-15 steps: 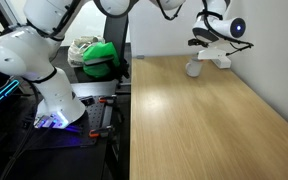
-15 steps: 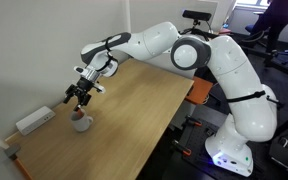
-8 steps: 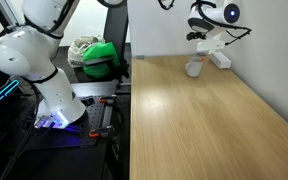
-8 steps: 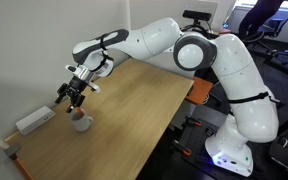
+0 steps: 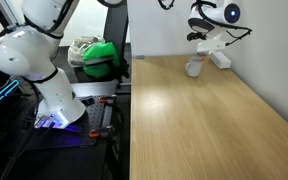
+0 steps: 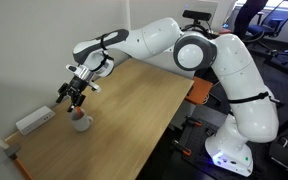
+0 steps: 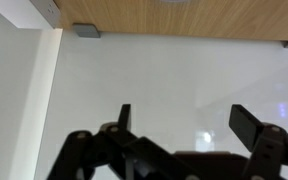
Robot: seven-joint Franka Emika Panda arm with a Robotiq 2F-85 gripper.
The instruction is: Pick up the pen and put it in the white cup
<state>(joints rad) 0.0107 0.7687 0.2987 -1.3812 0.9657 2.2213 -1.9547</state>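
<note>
**Pincer (image 6: 74, 97) open above the cup (image 6: 81, 123): leave cleanly**

Pincer first: in the wrist view its two fingers (image 7: 124, 118) stand well apart. We see nothing between them, only the pale wall (image 7: 164, 80) and a strip of wooden surface (image 7: 174, 15).

Reading an exterior view from the left, the flat white block (image 6: 34, 120) lies near the surface's far end. The pincer hangs next, and the cup stands on the wood just below it and slightly to the right. The arm (image 6: 154, 42) stretches back across the surface (image 6: 134, 110).

We take a faint reddish speck at the cup's mouth to be the pen (image 6: 80, 116). It is too small to be sure of. We find no pen on the bare wood or in the fingers, so we judge that it sits in the cup and the task is nearly done.

What remains, as we judge it, is the retreat:
- We should lift straight up before moving sideways, so no finger catches the rim.
- The cup looks light and would tip or slide at a nudge, and the block stands close by.
- We should keep the fingers spread as they are. Closing them low risks clipping the pen if it leans above the rim.
- Once we are well clear, an exterior view can confirm that the cup stands upright with the pen inside.
</note>
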